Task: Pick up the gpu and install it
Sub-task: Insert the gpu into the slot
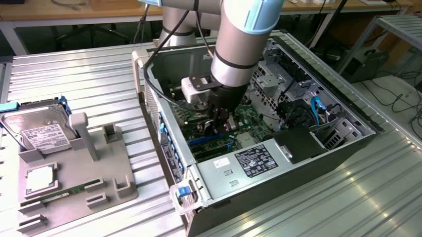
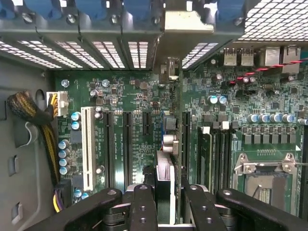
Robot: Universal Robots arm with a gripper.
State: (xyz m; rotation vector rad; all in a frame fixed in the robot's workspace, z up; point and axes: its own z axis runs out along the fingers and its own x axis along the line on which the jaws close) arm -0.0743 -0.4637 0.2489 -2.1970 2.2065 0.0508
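GPU held over the motherboard, install step in hand.
Low in the wrist view's frame, the tool [image 2: 163, 204] is clamped on the gpu [image 2: 164, 180], seen edge-on above the motherboard [image 2: 139, 130], near the black expansion slots [image 2: 127, 144]. In the exterior view's centre, the tool sits deep inside the open computer case [image 1: 343, 148]. Seating calls, I judge, for lining the card's edge with a slot and its bracket with the rear opening.

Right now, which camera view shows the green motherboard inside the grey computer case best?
The wrist view: the green motherboard faces it, slots and socket plain. In the exterior view, the arm covers much of the motherboard.
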